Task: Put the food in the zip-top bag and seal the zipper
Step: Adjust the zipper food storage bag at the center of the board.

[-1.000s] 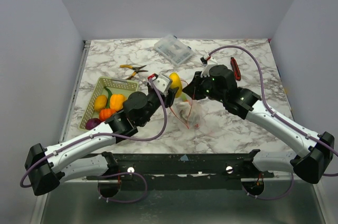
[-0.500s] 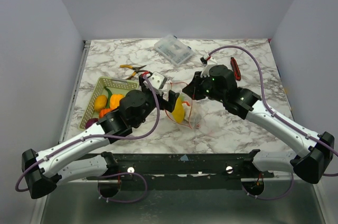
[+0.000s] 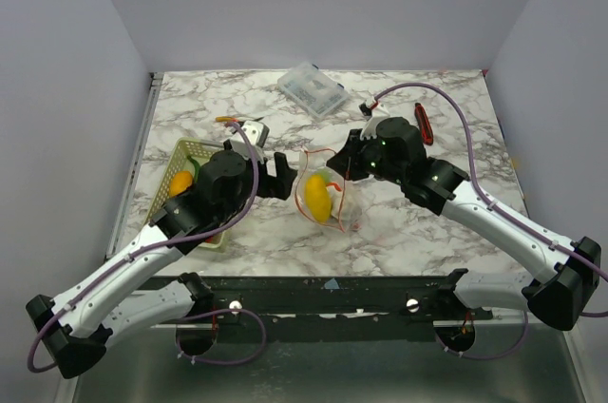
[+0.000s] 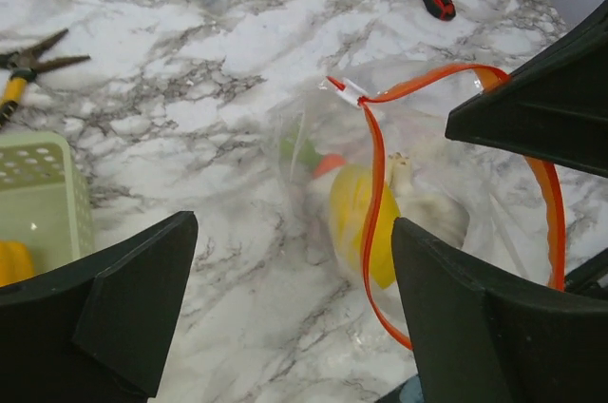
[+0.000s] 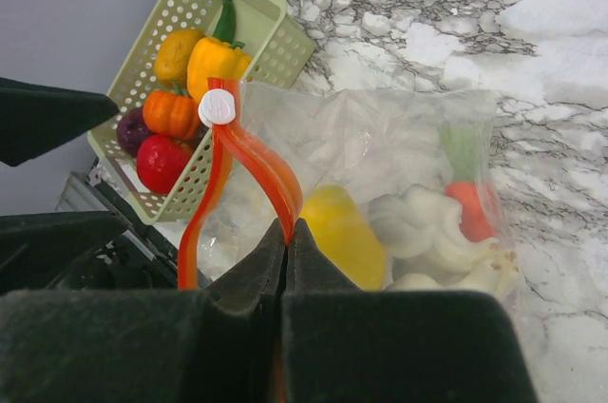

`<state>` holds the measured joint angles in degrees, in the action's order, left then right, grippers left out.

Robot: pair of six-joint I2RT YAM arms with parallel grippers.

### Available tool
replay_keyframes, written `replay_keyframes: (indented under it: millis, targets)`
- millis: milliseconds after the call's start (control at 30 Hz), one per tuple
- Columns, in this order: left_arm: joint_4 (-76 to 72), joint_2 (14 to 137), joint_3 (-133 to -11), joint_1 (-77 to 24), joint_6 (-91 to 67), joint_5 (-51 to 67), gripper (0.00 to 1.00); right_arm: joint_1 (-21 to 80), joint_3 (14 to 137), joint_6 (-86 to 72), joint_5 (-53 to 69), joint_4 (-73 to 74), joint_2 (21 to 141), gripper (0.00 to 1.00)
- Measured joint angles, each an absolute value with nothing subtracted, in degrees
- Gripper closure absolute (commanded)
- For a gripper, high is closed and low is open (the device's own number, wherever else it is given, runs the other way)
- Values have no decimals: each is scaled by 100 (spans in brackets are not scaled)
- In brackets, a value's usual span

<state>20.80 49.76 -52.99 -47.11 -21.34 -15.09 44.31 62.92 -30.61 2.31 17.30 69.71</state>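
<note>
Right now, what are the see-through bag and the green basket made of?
The zip-top bag looks like thin, soft, glossy plastic: it is wrinkled, and the yellow lemon shows through it. The green basket seems to be stiff, matte plastic: its walls hold straight and are punched with even rows of little holes.

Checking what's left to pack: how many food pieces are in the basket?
6, clustered at one end of the basket: a yellow-orange piece, a yellow pepper, an orange pumpkin, a purple piece, a red one, a long green one. Others may hide underneath.
</note>
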Motion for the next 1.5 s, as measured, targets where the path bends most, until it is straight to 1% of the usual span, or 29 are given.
replay_keyframes:
  millis: [67,133,200,233,300,400,467,500,633,700,900,1067,1100,1233,1333,1367,1500]
  targets:
    - [2202,4934,-5245,-4552,-2366,-1295,17,4431,6294,-3061,231,1723,6971,100]
    - [2150,4825,-5024,-4379,-2692,-766,15,4431,6294,-3061,231,1721,6971,100]
    - [2060,4810,-4880,-4316,-2902,-274,15,4431,6294,-3061,231,1719,6971,100]
    - [1962,4853,-4816,-4313,-3022,56,18,4431,6294,-3061,231,1721,6971,100]
    - [1702,5033,-4711,-4313,-3262,707,34,4431,6294,-3061,231,1721,6971,100]
    - [1599,5312,-4722,-4320,-3476,1240,74,4431,6294,-3061,228,1721,6967,100]
    - [1697,5575,-4851,-4318,-3489,1476,93,4431,6294,-3059,222,1739,6949,100]
    - [1785,5730,-4971,-4318,-3457,1614,100,4431,6296,-3059,220,1767,6932,100]
    - [2128,6272,-5629,-4303,-3267,2209,100,4431,6423,-3050,134,2016,6851,100]
    - [2102,6344,-5830,-4296,-3301,2550,100,4431,6580,-3044,3,2204,6805,100]
    - [1179,6093,-5712,-4287,-4388,3424,100,4431,7443,-3015,-392,2893,6775,100]
    - [878,6263,-5389,-4206,-5188,3520,100,4429,7491,-2904,-871,2967,6884,100]
    - [762,6401,-4934,-4058,-5527,3514,100,4416,7494,-2836,-1109,2989,7338,100]
    - [926,6407,-4668,-3857,-5712,3470,100,4414,7494,-2788,-1205,3092,7889,100]
    - [1227,6189,-4799,-3756,-5577,3251,100,4414,7494,-2746,-1194,3142,7776,100]
    - [1321,6108,-4862,-3717,-5524,3192,96,4414,7494,-2749,-1166,3135,7664,100]
    - [1640,5966,-5135,-3417,-5251,3168,56,4414,7454,-2792,-1035,2998,7168,100]
